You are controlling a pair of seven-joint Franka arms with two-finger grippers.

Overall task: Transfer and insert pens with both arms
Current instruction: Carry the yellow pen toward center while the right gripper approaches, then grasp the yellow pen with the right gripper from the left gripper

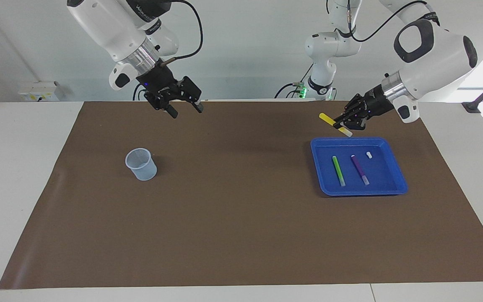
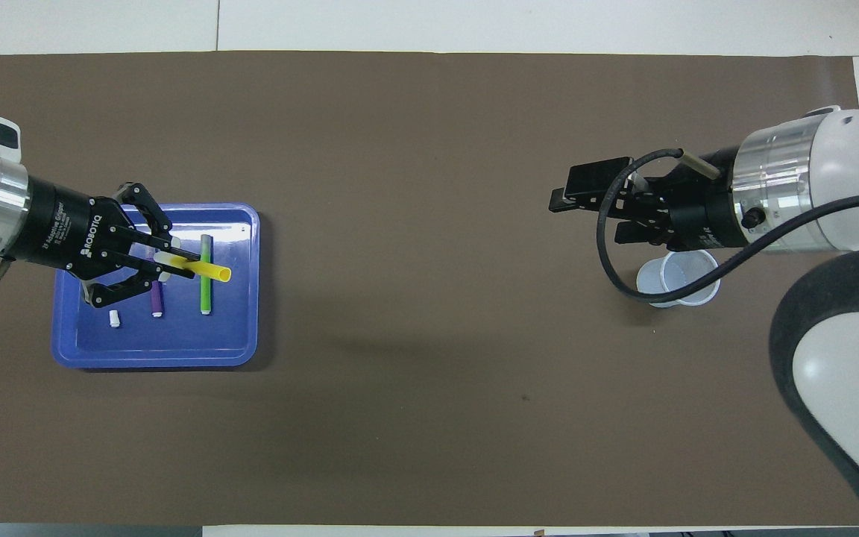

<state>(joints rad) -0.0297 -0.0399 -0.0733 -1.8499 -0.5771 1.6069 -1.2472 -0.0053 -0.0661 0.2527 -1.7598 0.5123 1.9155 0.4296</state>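
Note:
My left gripper (image 1: 343,124) (image 2: 189,267) hangs over the blue tray (image 1: 397,185) (image 2: 153,359), shut on the yellow pen (image 1: 328,119) (image 2: 213,271). The pen sticks out slantwise, its yellow end pointing toward the middle of the table. On the tray floor lie the green pen (image 1: 338,170) (image 2: 206,297) and the purple pen (image 1: 360,169) (image 2: 156,302), side by side. My right gripper (image 1: 185,108) (image 2: 586,216) is open and holds nothing, raised over the brown mat, its wrist above the clear plastic cup (image 1: 141,164) (image 2: 687,289).
A tiny white capsule-shaped piece (image 1: 369,154) (image 2: 114,318) lies in the tray beside the purple pen. A brown mat (image 1: 233,218) covers the table. The white bases of my two arms, with green lights (image 1: 321,54), stand at the robots' edge.

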